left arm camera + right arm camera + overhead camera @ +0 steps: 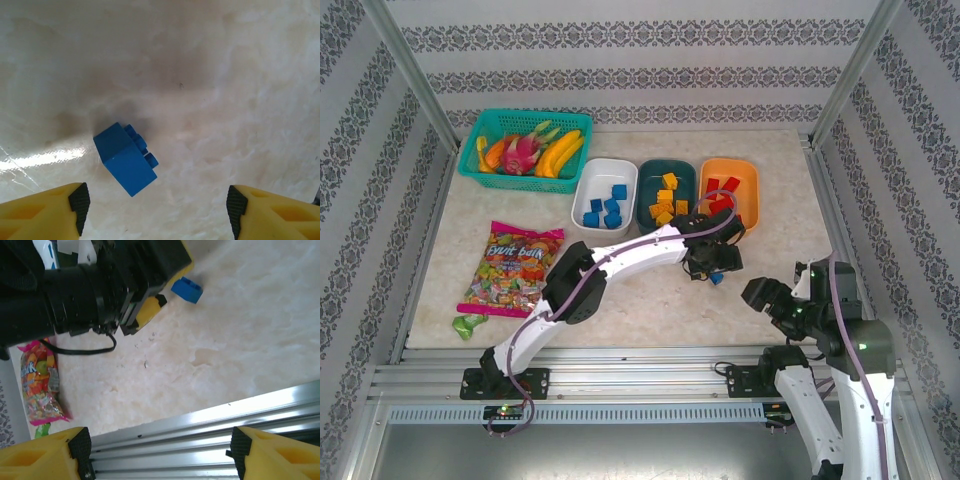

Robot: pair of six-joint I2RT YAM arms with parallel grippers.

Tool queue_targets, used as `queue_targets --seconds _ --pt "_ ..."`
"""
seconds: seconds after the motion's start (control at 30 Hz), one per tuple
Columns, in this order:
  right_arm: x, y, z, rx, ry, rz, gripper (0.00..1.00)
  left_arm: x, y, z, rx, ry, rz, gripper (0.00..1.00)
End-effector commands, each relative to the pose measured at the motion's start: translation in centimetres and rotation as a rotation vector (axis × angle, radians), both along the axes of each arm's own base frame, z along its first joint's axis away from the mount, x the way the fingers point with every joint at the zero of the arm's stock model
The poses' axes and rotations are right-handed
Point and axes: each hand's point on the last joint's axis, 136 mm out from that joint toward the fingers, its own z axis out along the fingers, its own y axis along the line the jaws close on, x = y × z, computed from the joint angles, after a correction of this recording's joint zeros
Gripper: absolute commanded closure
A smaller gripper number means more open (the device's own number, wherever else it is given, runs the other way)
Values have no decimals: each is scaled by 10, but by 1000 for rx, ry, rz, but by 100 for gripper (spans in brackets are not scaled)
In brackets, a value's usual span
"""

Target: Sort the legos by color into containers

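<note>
Hidden, top view: the blue brick point(717, 279) sits mostly under my left gripper point(714, 262); only a blue sliver shows on the bench point(650, 300).
Hidden, dishes: my left wrist and its cable cross the near end of the orange dish point(752, 170) and cover part of the red legos point(728, 188).
Cut off: in both wrist views the yellow fingers point(77, 202) run out of the bottom edge, so only the black-padded tips show.
Unclear: a small green object point(470, 325) by the near left edge is too small to name.
Left arm: stretched from its base at the near edge diagonally toward the far right, wrist bent down over the bench just in front of the orange dish.
Left gripper state: jaws spread wide and holding nothing; the blue brick lies tilted on the bench ahead of the tips, touching neither pad.
Right arm: folded up near the near right corner.
Right gripper point(160, 447) state: wide apart and empty, above the bench.
Sorted legos: blue legos point(608, 208) in the white dish point(605, 162), yellow-orange legos point(667, 200) in the dark teal dish point(650, 170); the three dishes stand side by side along the far edge.
Other: candy bag point(512, 265) near the left edge; mesh basket point(520, 113) of fruit in the far left corner.
</note>
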Motion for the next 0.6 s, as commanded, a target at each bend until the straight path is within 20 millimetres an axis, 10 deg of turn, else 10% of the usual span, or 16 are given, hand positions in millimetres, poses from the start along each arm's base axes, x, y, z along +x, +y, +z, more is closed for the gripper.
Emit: queue_targets --seconds 0.0,0.57 --pt "-10 5 3 10 17 39 24 -3 2 -10 35 73 103 31" --pt "-8 6 3 8 18 52 24 -1 4 -40 118 123 156 56"
